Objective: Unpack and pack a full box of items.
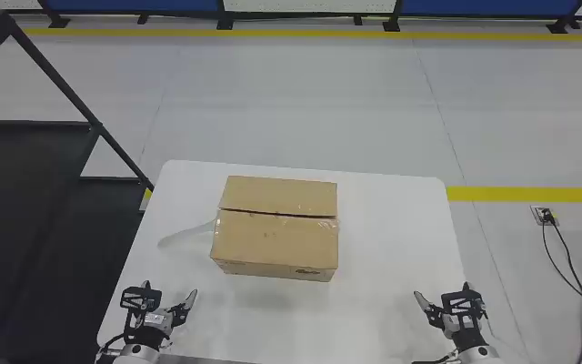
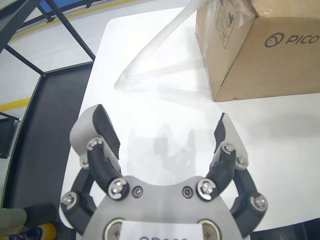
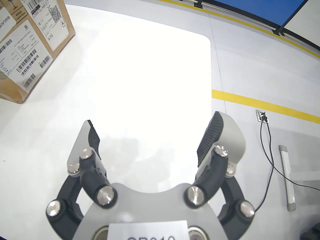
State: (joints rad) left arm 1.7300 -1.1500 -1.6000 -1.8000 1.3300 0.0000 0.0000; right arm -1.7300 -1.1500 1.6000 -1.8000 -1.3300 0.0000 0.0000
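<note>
Left gripper (image 1: 164,302) and right gripper (image 1: 448,305) sit at the near corners of the white table (image 1: 391,273) in the top view. A closed cardboard box (image 1: 277,226) stands ahead, between them.

From the left wrist, the left gripper (image 2: 160,116) is spread wide and holds nothing. The box (image 2: 275,51) is ahead toward the other arm, and a clear tape strip (image 2: 155,48) trails from it.

From the right wrist, the right gripper (image 3: 153,123) is likewise released, the labelled box (image 3: 32,38) ahead on its inner side.

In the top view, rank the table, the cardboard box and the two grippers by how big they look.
1. table
2. cardboard box
3. left gripper and right gripper: they look about alike, so no ranking between them.
</note>
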